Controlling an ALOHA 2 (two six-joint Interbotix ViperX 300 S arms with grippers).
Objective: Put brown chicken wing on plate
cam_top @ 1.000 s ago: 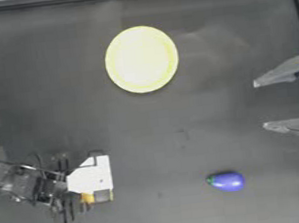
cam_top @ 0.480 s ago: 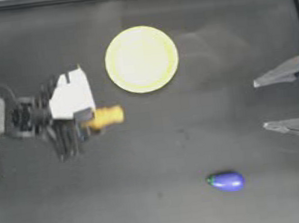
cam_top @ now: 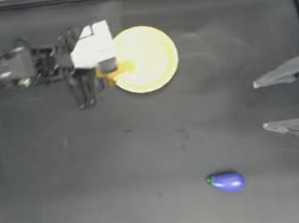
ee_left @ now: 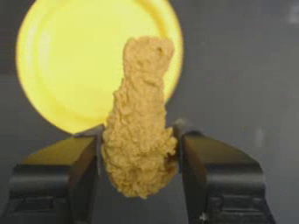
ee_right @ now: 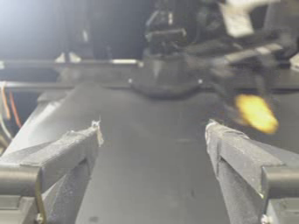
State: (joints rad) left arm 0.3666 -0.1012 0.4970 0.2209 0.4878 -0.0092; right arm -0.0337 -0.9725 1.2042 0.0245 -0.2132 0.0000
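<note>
We see the left arm (cam_top: 13, 67) as grey metal links with dark joints, black cables looping under it and a white block at the wrist. The left gripper (ee_left: 137, 144) has two thick black jaws. The right gripper (ee_right: 153, 144) has pale grey, wedge-shaped jaws with rough-textured inner faces and an orange wire alongside.

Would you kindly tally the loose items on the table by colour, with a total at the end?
Yellow-orange: 1, the lumpy brown chicken wing, held in the left gripper
Pale yellow-green: 1, the round flat plate
Blue-purple: 1, the glossy egg-shaped object with a green tip
Total: 3
</note>
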